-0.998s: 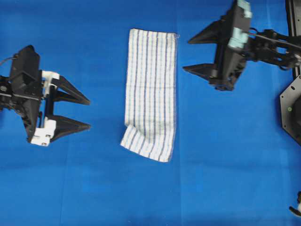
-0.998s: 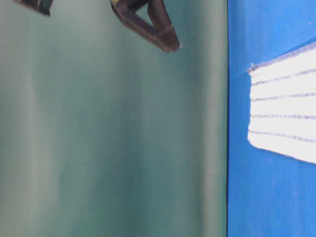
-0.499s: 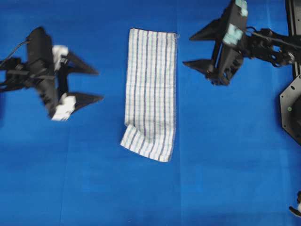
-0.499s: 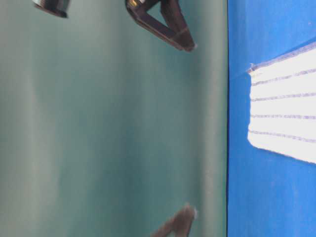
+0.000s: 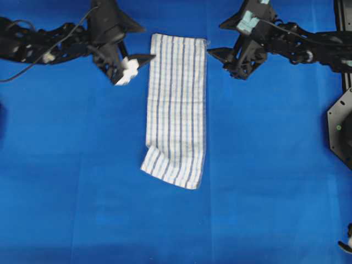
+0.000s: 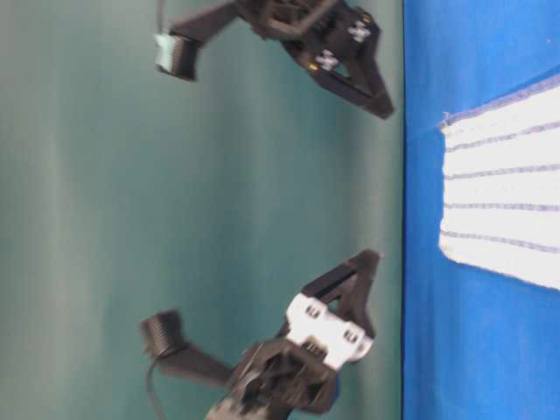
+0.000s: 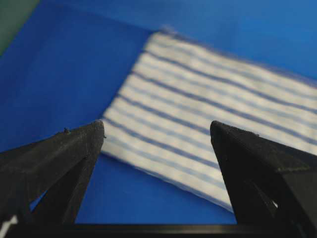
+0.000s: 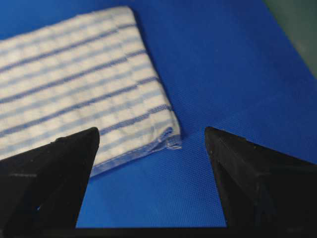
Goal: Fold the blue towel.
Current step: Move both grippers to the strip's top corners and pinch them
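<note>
Left gripper (image 5: pixel 144 43) at the far-left corner of the blue towel (image 5: pixel 176 110), jaws spread wide and empty; one dark fingertip (image 5: pixel 149 56) just at the towel's left edge, whether touching cannot be told. Seen from the left wrist, both fingers framing the towel's near corner, cloth lying flat on the blue sheet (image 5: pixel 66 181) between and beyond them, not gripped.

In the middle of the sheet, towel stretched lengthwise away from the far edge: white weave with thin dark and light blue stripes running along its length. Near end folded over on itself at a slight angle, bottom-left corner turned in.

Right gripper (image 5: pixel 215 38) just beside the far-right corner of the towel, jaws likewise wide apart, holding nothing. From the right wrist, hemmed corner of the towel lying between the two black fingers (image 8: pixel 49 178), clear of both.

Table-level view: both grippers close above the sheet's edge, towel's end visible at right
</note>
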You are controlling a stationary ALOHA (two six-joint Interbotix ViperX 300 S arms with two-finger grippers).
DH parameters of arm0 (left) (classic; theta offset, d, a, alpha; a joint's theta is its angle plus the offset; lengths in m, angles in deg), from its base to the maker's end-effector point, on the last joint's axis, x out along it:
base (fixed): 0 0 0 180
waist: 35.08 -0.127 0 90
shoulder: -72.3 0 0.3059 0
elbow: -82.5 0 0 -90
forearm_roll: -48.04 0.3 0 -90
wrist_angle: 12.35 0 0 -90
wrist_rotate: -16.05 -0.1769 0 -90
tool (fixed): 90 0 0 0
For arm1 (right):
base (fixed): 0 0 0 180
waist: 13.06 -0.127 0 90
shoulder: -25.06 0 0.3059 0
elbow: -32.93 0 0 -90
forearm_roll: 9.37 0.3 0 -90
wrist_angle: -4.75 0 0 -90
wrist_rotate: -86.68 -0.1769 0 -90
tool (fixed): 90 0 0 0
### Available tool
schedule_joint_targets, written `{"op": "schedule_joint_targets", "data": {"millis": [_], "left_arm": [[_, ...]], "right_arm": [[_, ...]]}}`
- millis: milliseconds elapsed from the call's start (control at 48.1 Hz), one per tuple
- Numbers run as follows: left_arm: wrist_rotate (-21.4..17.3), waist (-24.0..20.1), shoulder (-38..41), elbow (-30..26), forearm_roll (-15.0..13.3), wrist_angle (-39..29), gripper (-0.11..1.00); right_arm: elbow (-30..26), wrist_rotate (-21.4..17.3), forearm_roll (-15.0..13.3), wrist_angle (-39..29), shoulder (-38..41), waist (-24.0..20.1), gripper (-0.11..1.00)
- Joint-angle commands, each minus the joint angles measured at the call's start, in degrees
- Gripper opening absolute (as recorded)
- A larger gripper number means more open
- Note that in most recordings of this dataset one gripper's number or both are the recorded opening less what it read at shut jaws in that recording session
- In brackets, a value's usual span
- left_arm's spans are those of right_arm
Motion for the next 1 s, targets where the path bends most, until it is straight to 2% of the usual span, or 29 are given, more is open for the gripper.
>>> {"op": "schedule_joint_targets", "data": {"millis": [0, 312, 540, 748, 873, 977], "left_arm": [[0.00, -1.41, 2.46, -2.20, 0.18, 2.29, 0.91], [1.58, -2.37, 10.46, -3.52, 0.18, 9.14, 0.91], [4.39, -2.37, 14.59, -4.22, 0.18, 11.78, 0.91], [4.66, -2.29, 18.90, -6.24, 0.18, 12.04, 0.90], [4.66, -2.11, 19.25, -6.59, 0.26, 11.87, 0.82], [4.57, -1.76, 19.25, -6.33, 0.26, 11.87, 0.65]], "right_arm": [[-2.11, -0.09, 0.26, 1.76, 1.76, 0.26, 0.88], [-4.75, -0.09, 1.76, 4.48, 9.40, 1.49, 0.88], [-5.80, -0.18, 2.81, 4.75, 12.83, 1.41, 0.88], [-5.89, -0.18, 3.34, 4.92, 14.15, 1.41, 0.87], [-5.80, -0.09, 3.25, 4.75, 14.41, 1.14, 0.85], [-5.98, 0.35, 3.08, 4.75, 14.85, 0.53, 0.72]]}}
